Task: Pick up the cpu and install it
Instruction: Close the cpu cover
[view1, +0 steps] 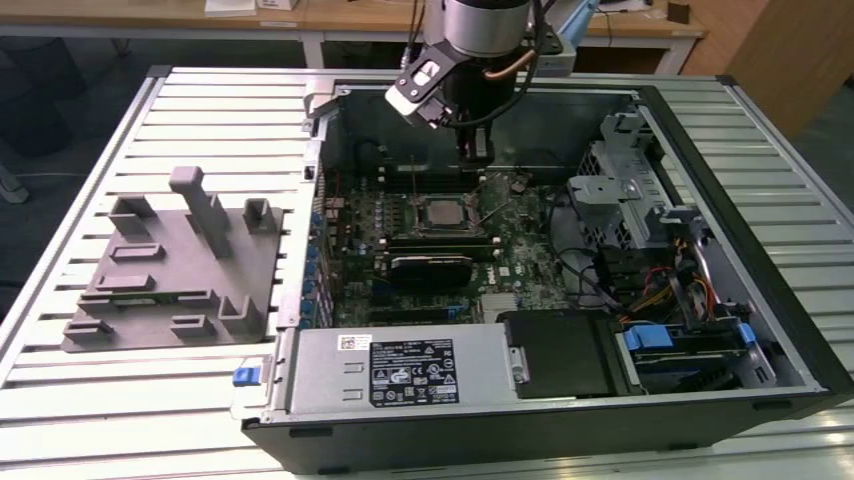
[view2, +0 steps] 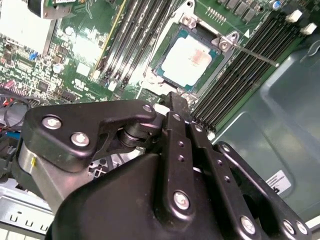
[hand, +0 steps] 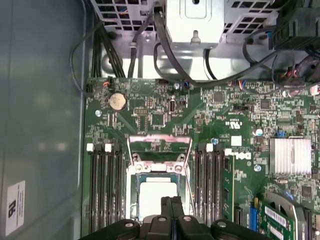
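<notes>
Cpu (view1: 441, 212) is down in its socket, pale silver top up, in the middle of the motherboard (view1: 523, 255), and nothing is gripping it.

Biggest thing on the slatted table (view1: 80, 400) is the open computer case (view1: 534, 432). At nine o'clock from it in the exterior view, just beside its wall, stands the grey plastic fixture (view1: 174, 270) with its upright posts. Inside the case, the labelled power supply box (view1: 400, 370) lies at six o'clock from the cpu.

Now the gripper (view1: 477, 160): it hangs inside the case over the board. The cpu lies at roughly seven o'clock from its tips in the exterior view, near but apart.

In the first wrist view the gripper (hand: 171, 201) has its two black fingers pressed together with only a thin seam between them, carrying nothing. The cpu (hand: 157, 196) sits just past the tips, inside the dark socket frame (hand: 134, 175).

The second wrist view says the same: gripper (view2: 177, 97) tips closed, cpu (view2: 192, 60) clear of them, memory slots (view2: 240, 75) beside the socket.

Smallest of all is a coin battery (hand: 117, 101) on the board.
</notes>
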